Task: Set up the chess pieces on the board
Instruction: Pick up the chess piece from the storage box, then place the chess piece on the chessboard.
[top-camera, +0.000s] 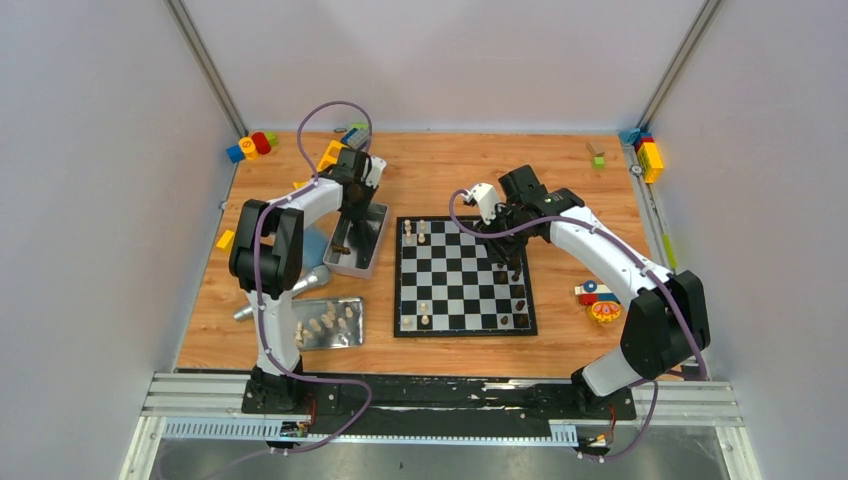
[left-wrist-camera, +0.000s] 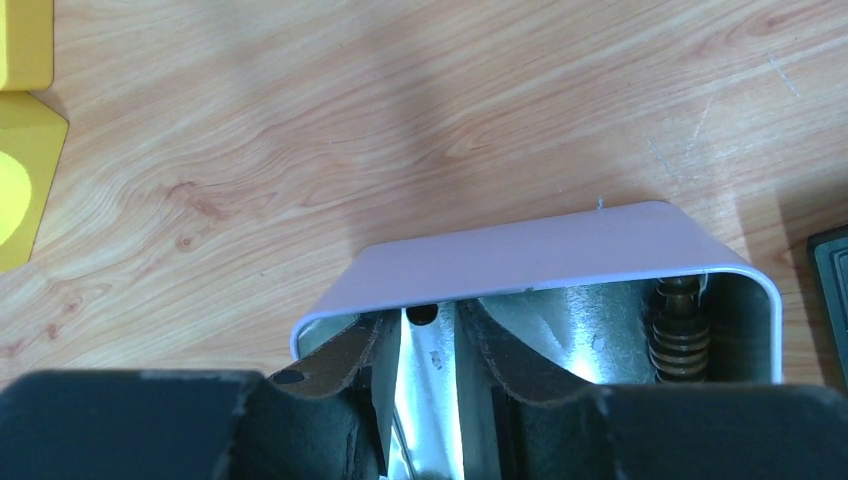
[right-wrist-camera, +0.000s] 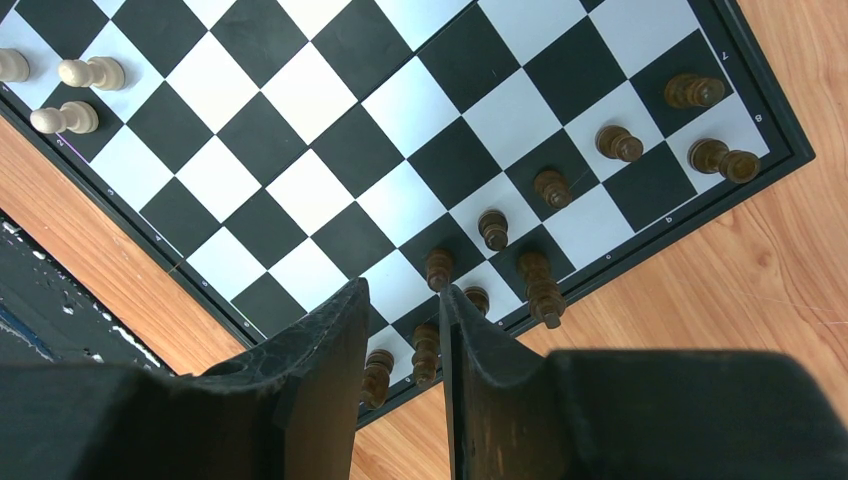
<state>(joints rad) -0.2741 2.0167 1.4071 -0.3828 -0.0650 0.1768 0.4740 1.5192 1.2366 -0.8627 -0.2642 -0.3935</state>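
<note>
Your left gripper (left-wrist-camera: 432, 340), fingers nearly together and empty, dips into the deep tray (left-wrist-camera: 520, 255), with a dark piece (left-wrist-camera: 680, 335) at its 3 o'clock. Cream pieces (top-camera: 318, 325) wait in the flat tray (top-camera: 357, 305) at 8 o'clock of the board (top-camera: 455, 280). Your right gripper (right-wrist-camera: 400, 345), fingers nearly together, whether pinching you cannot tell, hovers over the dark row (right-wrist-camera: 552, 188) along the board's 3 o'clock edge. Most squares look unfilled; tray walls crowd the left.

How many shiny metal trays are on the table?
2. One deep tray sits left of the chessboard, under the left gripper; a flat tray with pale pieces lies near the left arm's base.
</note>
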